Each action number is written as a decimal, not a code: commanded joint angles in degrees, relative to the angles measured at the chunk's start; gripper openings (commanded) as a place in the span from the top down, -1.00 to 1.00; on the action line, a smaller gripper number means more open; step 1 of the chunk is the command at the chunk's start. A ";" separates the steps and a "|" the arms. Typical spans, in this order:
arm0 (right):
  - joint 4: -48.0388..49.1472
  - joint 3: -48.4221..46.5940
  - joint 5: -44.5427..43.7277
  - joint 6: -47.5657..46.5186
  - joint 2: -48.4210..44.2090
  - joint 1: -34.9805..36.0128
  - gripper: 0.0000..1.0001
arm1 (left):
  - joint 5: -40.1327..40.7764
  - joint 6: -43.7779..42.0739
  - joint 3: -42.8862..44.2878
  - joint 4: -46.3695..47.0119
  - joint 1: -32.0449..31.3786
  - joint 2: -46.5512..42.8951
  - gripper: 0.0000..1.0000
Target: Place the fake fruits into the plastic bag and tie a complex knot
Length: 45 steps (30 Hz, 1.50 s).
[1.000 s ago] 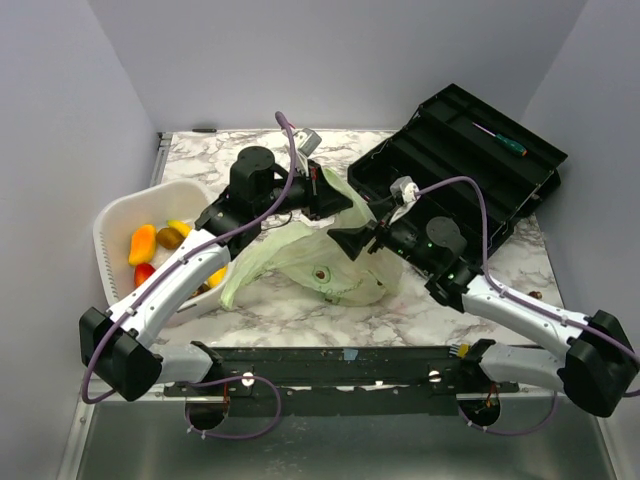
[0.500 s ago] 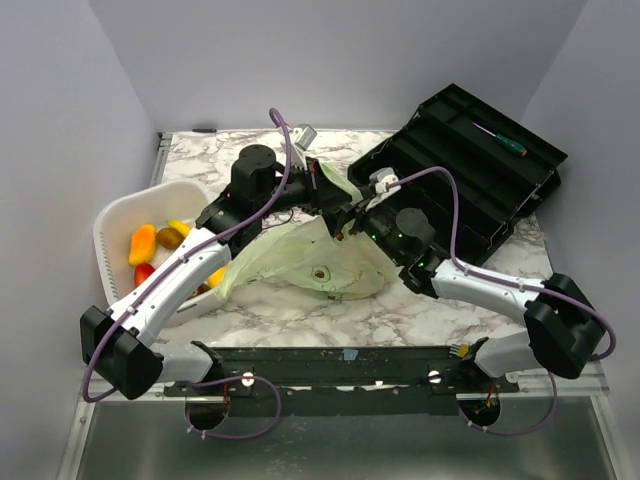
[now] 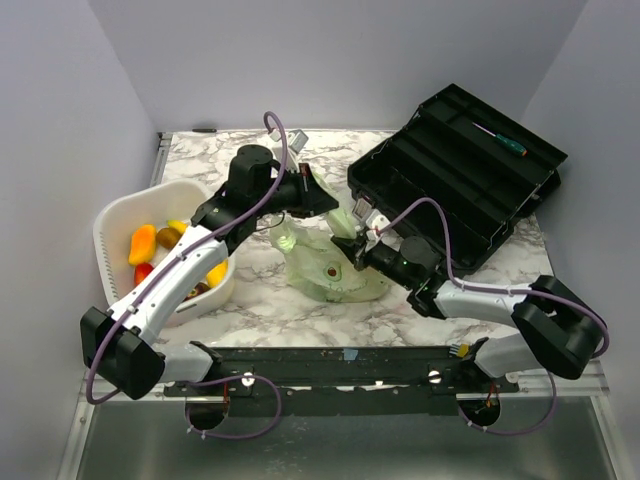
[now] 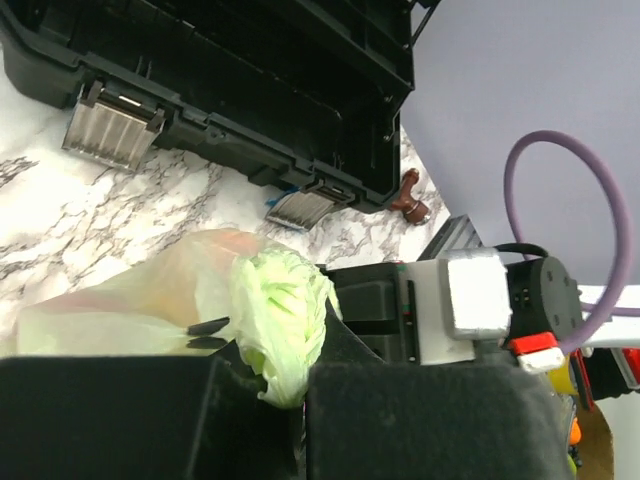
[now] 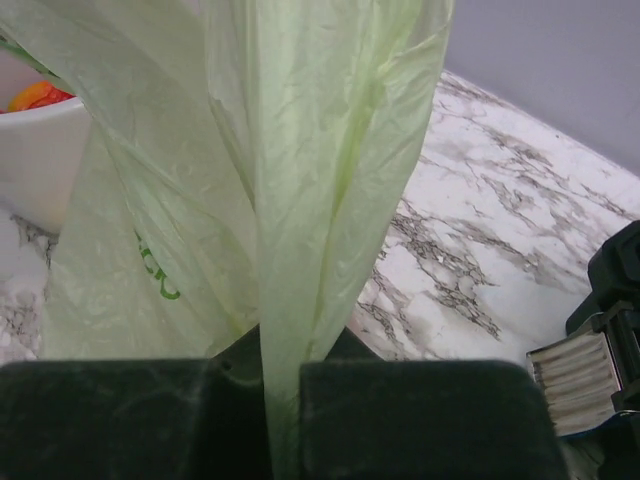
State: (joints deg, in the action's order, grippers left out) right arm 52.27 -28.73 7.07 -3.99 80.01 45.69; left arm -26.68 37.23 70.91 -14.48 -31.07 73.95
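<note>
Tension first: keep the left gripper [image 4: 300,385] high and clamped on the bunched top of the bag [image 3: 345,285], jaws pressed together on crumpled green film as in its wrist view. Note the right gripper [image 5: 283,390] lower and nearer to the bases, jaws likewise shut on a flat strip of the same bag, film rising straight out from between them. Draw the two holds gently apart to keep the strip taut, then wrap one end around the other. Avoid any jerk, for fear of tearing the thin film or losing it from the pads. Leave the bottom of the bag resting on the table [image 3: 260,300], between basket [image 3: 110,215] and toolbox [image 3: 470,165], to prevent swinging. Mind also the fruits [image 3: 142,243]: several lying in the basket, not in the bag; impossible to tell about any inside the bag. No knot to see yet, and probably too early for it, judging from the unfinished filling.

Compared with half a second ago: bag no longer spread wide toward the basket, now gathered into a narrow heap below the left gripper. Right gripper lower and closer to the near edge, farther from the left one, before almost touching it. Right arm folded flatter over the table. Left gripper nearly at the same place, only slightly shifted. Basket, fruits and toolbox unchanged.
</note>
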 commanded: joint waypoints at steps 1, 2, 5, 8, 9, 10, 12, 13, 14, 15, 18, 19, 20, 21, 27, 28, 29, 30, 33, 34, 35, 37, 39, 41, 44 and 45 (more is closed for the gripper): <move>-3.90 4.14 6.06 -3.89 -0.93 -0.12 0.99 | 0.93 -3.53 1.29 6.70 4.40 -2.81 1.00; -3.84 4.12 6.98 -3.79 -1.14 -0.14 0.98 | -0.15 -5.21 1.54 6.89 5.04 -2.40 1.00; -3.59 3.98 9.27 -3.57 -1.52 -0.16 0.99 | -3.66 -14.67 5.37 4.36 6.55 -0.70 1.00; -4.25 3.29 7.78 -2.50 -1.87 -0.16 0.99 | -13.13 -24.67 13.47 -4.91 9.34 2.14 0.68; -4.03 3.12 7.18 -1.65 -2.07 -0.22 0.99 | -19.25 -28.59 16.56 -9.42 10.47 2.70 0.32; -4.10 3.02 7.10 -1.47 -2.37 -0.21 0.99 | -23.80 -33.15 18.74 -13.41 11.81 2.95 -0.10; -4.03 2.76 7.62 -0.93 -2.87 -0.31 0.99 | -25.18 -40.08 22.21 -21.59 14.21 1.99 -0.68; -4.02 2.67 7.76 -0.63 -3.07 -0.31 0.99 | -26.35 -43.04 23.16 -24.65 15.68 1.05 -0.77; -4.02 2.53 7.92 -0.29 -3.18 -0.34 0.99 | -29.87 -45.73 23.65 -26.94 18.46 0.15 -0.79; -4.11 2.44 8.09 -0.19 -3.19 -0.34 0.99 | -32.08 -49.67 24.29 -30.18 21.13 -0.84 -0.83; -4.11 2.50 8.49 -0.20 -3.43 -0.42 0.99 | -34.01 -72.17 28.50 -48.54 25.25 -2.66 -0.83; -4.11 2.46 8.66 -0.23 -3.56 -0.48 0.99 | -31.57 -82.23 28.72 -53.48 25.44 -3.56 -0.83; -4.11 2.50 9.02 -0.23 -3.62 -0.60 0.99 | -29.47 -91.10 27.79 -59.51 25.44 -4.51 -0.83; -4.11 2.48 9.46 -0.21 -3.64 -0.63 0.99 | -27.40 -100.17 26.26 -63.36 25.44 -5.90 -0.83; -4.87 1.55 14.22 -1.84 -3.13 -0.78 0.99 | -17.11 -127.47 12.27 -68.43 18.72 -14.31 -0.83; -5.14 1.37 14.99 -2.44 -3.03 -0.83 0.98 | -14.69 -129.33 10.25 -67.30 16.34 -15.22 -0.83; -5.52 1.26 15.70 -3.26 -3.08 -0.84 0.98 | -13.83 -129.95 8.73 -65.19 14.80 -15.85 -0.83; -5.76 1.21 16.41 -3.87 -3.15 -0.81 0.99 | -13.62 -130.61 8.00 -63.69 13.11 -16.18 -0.83; -6.19 1.14 18.19 -5.67 -3.26 -0.81 0.99 | -13.83 -130.46 8.54 -60.29 9.42 -14.65 -0.83; -6.21 1.26 18.47 -5.97 -3.28 -0.85 0.99 | -14.07 -131.53 9.19 -60.34 8.70 -13.44 -0.83; -6.36 1.22 19.05 -6.38 -3.23 -0.86 0.99 | -14.35 -133.05 9.70 -60.59 7.70 -12.31 -0.83; -6.97 0.97 19.98 -7.25 -3.13 -0.84 0.99 | -14.44 -136.33 9.13 -60.60 5.42 -11.09 -0.83; -7.56 0.76 20.49 -8.03 -3.15 -0.80 0.99 | -14.59 -139.46 7.30 -59.45 2.96 -10.89 -0.82; -7.87 0.73 20.45 -8.58 -3.11 -0.87 0.99 | -14.68 -141.51 5.80 -58.75 0.61 -10.47 -0.77; -8.15 0.77 20.74 -9.08 -3.17 -0.87 0.99 | -14.80 -144.33 5.95 -60.43 -2.14 -8.08 -0.63; -8.11 0.67 20.93 -9.23 -3.12 -0.87 0.99 | -15.18 -144.81 6.16 -60.93 -2.62 -7.29 -0.57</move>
State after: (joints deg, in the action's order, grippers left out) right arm 45.36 -26.74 25.63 -11.16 77.34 44.99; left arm -40.88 -99.88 76.93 -73.89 -31.00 64.23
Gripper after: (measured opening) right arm 0.012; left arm 0.844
